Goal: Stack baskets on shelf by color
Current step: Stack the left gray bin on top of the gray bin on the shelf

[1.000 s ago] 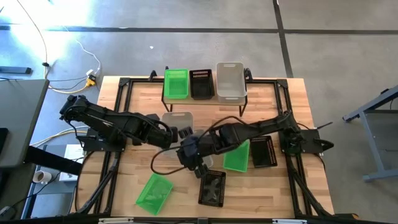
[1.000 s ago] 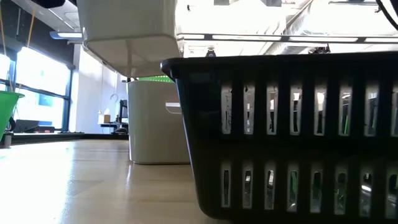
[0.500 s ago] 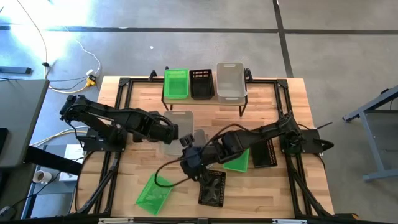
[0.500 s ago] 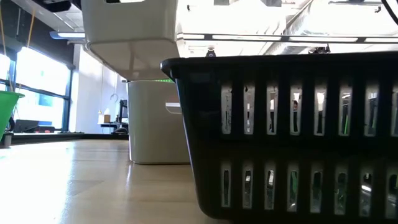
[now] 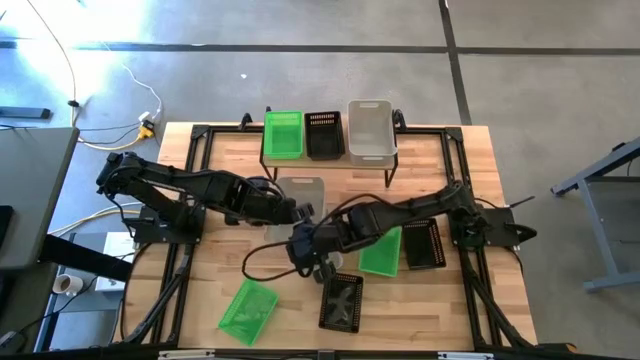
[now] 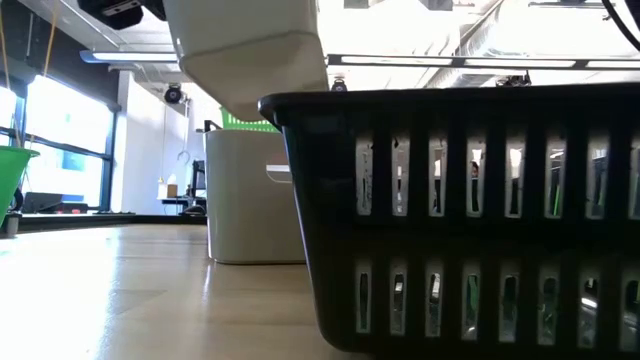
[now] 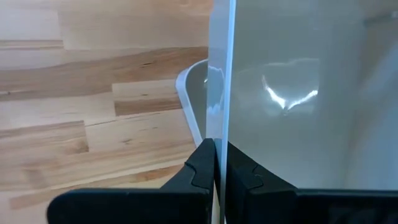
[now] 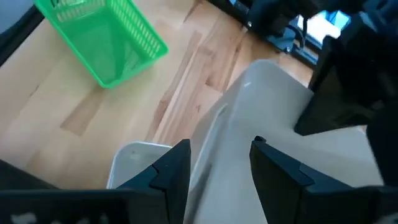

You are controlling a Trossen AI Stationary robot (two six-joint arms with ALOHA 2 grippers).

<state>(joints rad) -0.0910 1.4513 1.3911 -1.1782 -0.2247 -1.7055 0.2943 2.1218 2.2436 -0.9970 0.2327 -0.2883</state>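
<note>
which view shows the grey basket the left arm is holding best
The low view: the grey basket hangs clear above the table, its underside plain. The left wrist view shows only its wall pinched by the left gripper. The right wrist view shows its side past the open right gripper. From above the arms partly hide it.

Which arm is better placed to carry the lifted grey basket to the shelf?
Probably the left. Its hand is clamped on the wall of the grey basket, which hangs above the table. The right hand is open, close to the same grey basket.
</note>
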